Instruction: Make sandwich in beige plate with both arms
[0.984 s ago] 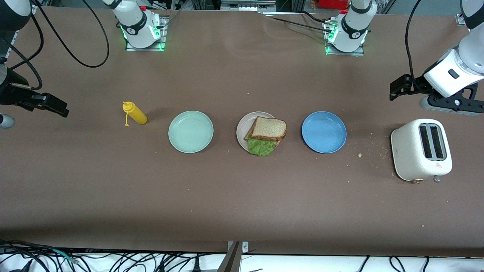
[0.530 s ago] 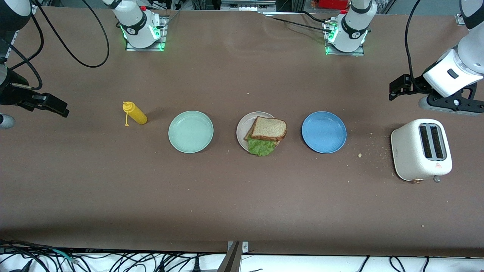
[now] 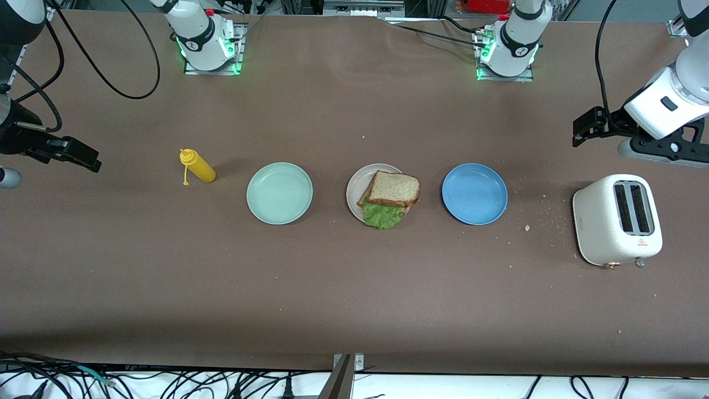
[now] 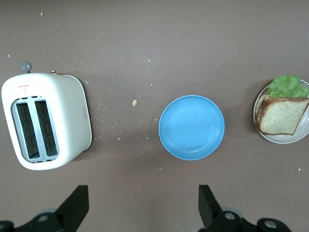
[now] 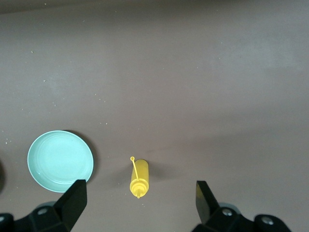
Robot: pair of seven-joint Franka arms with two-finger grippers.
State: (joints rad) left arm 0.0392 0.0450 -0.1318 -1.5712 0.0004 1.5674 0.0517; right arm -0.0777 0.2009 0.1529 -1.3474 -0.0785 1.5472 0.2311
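**Brown table: sandwich built, both grippers empty**

Brown table surface carries everything. Left gripper hangs wide open over the table's left-arm end, near one white toaster; right gripper hangs open near one yellow bottle.

The sandwich lies on the beige plate, between one mint plate and one blue plate. I think its overhanging lettuce and off-centre bread could slide off if a gripper bumps the plate.
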